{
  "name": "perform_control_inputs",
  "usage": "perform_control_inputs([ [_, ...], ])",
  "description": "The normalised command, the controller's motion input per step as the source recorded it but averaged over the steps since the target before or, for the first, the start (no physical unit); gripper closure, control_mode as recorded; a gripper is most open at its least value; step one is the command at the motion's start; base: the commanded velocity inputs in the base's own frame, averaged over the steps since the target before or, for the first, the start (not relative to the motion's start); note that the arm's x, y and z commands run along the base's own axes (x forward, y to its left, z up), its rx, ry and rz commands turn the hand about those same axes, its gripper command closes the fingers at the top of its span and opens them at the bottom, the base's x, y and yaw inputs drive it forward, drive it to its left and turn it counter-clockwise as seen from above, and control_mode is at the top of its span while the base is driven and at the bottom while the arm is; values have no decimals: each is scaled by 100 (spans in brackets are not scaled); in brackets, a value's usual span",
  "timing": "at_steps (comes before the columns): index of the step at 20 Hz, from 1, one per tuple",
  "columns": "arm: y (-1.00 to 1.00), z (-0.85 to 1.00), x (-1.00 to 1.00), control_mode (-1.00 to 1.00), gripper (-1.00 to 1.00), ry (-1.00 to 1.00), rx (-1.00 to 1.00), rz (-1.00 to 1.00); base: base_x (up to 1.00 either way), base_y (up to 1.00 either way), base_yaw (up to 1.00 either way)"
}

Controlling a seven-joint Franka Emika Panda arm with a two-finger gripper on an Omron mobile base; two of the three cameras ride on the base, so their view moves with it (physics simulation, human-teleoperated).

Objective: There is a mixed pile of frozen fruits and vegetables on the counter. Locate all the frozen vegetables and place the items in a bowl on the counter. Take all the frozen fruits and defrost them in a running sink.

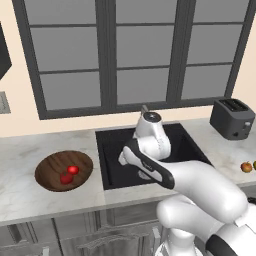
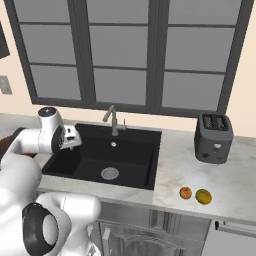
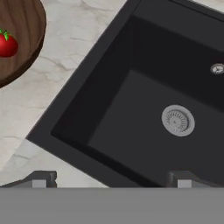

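The dark wooden bowl (image 1: pixel 50 167) sits on the marble counter (image 1: pixel 25 192) left of the black sink (image 1: pixel 112 165). Two red frozen vegetables (image 1: pixel 73 170) (image 1: pixel 65 178) lie inside it. In the hand view one red piece (image 3: pixel 6 43) shows in the bowl (image 3: pixel 26 26) at the top left. My gripper (image 3: pixel 111 179) hangs open and empty over the sink's (image 3: pixel 144 100) front left part, near the drain (image 3: pixel 178 120). The frozen fruits, an orange ball (image 2: pixel 185 192) and a yellow-green ball (image 2: pixel 203 196), lie on the counter (image 2: pixel 175 165) right of the sink (image 2: pixel 85 165).
A brushed-metal faucet (image 2: pixel 112 120) stands behind the basin with no water visible. A dark toaster (image 2: pixel 214 137) stands at the back right, behind the fruits. A window wall runs along the back of the counter.
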Motion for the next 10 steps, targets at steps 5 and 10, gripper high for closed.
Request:
perform_control_inputs([
  [5, -41, 0, 0, -100, -100, 0, 0, 1, 0, 0, 0],
  [10, -36, 0, 0, -100, -100, 0, -1, 0, 0, 0, 0],
])
